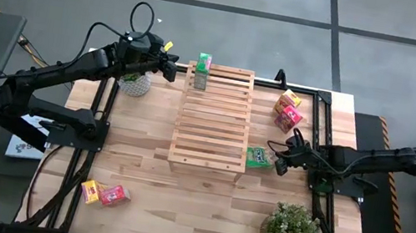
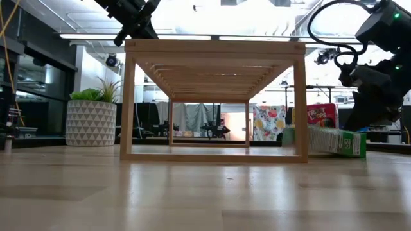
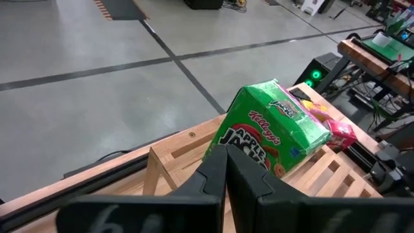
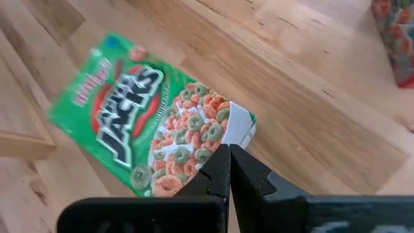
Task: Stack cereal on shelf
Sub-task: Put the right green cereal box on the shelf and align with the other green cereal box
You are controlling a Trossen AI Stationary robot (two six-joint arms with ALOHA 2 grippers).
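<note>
We see the left claw (image 3: 225,169) pressed together beside a Kellogg's Apple Jacks box (image 3: 272,133) standing at the wooden rack's (image 1: 214,117) eleven o'clock corner, right claw (image 4: 228,169) together over another Apple Jacks box (image 4: 145,113) flat on the table (image 1: 193,203) at the rack's four o'clock.

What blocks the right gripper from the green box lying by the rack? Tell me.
Nothing visible. The right gripper, shut, sits right at the end of the green box, which lies flat on the table against the shelf. The wrist view shows bare tabletop around it.
</note>
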